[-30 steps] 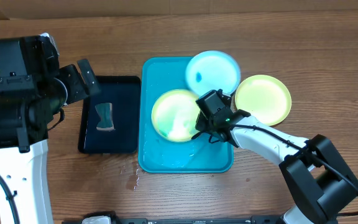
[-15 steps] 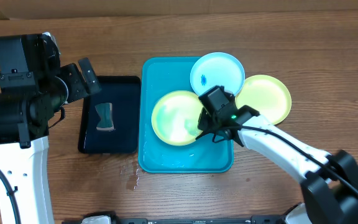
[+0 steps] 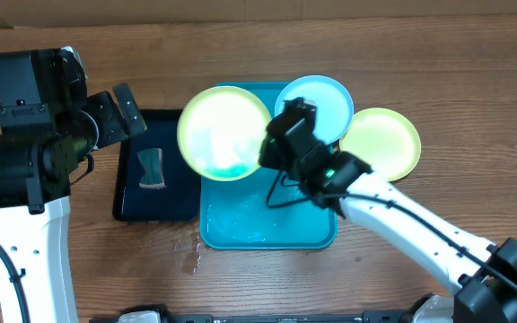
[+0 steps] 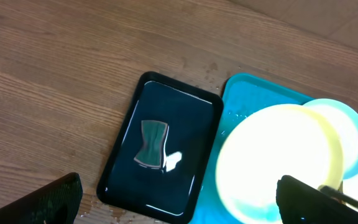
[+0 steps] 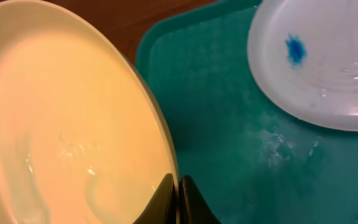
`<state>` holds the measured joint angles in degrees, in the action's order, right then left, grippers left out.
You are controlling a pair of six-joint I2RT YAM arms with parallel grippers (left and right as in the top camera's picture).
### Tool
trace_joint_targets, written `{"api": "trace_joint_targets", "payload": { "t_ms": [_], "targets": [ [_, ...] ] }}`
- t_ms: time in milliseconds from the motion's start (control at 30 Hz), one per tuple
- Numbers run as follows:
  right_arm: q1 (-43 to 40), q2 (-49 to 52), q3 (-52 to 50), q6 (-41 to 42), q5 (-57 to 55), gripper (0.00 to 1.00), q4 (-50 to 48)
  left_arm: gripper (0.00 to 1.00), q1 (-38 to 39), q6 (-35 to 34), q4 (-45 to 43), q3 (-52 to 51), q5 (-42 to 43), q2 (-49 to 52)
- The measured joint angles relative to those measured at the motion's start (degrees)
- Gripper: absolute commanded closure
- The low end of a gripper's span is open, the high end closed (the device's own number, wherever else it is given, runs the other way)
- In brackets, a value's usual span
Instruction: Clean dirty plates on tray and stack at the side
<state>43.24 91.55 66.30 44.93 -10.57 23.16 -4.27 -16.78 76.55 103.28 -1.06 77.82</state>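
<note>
My right gripper [image 3: 272, 151] is shut on the rim of a yellow-green plate [image 3: 225, 133], holding it raised over the far left corner of the turquoise tray [image 3: 267, 226]. In the right wrist view the fingertips [image 5: 166, 194] pinch that plate's [image 5: 61, 124] edge above the tray [image 5: 216, 112]. A light blue plate [image 3: 319, 100] with a blue smudge [image 5: 295, 48] rests on the tray's far right corner. A second yellow-green plate [image 3: 381, 142] lies on the table to the right of the tray. High at the left, my left gripper [image 3: 120, 115] stands open with nothing in it [image 4: 185, 205].
A black tray [image 3: 176, 193] sits left of the turquoise one, with a small green sponge [image 3: 152, 168] in it, also in the left wrist view [image 4: 151, 144]. Water drops [image 3: 191, 257] wet the wood near the turquoise tray's front left corner.
The right gripper has lifted the yellow-green plate off the tray floor and carried it left and farther back. The light blue plate shifted slightly. The left arm has stayed still.
</note>
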Motion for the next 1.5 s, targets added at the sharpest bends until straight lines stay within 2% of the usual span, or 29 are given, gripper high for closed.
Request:
{"api": "trace_joint_targets", "payload": {
  "t_ms": [267,567,900,1200,1500],
  "targets": [
    [8.92,3.80,0.00,-2.03,-9.77,0.96,-5.92,0.00,0.00,0.00,0.02,0.00,0.00,0.00],
    [15.28,10.82,0.02,-11.67,-19.91,0.96,-12.09,0.00,0.00,0.00,0.00,0.00,0.00,0.00],
    [17.29,11.08,8.11,-29.81,-31.17,0.96,-15.06,0.00,0.00,0.00,0.00,0.00,0.00,0.00],
    [21.44,11.08,10.29,-53.22,-35.78,0.96,-31.78,0.00,0.00,0.00,0.00,0.00,0.00,0.00],
    [22.58,11.08,10.32,-73.13,-36.61,0.96,-40.54,0.00,-0.02,-0.04,-0.17,0.00,-0.04,0.00]
  ]
}}
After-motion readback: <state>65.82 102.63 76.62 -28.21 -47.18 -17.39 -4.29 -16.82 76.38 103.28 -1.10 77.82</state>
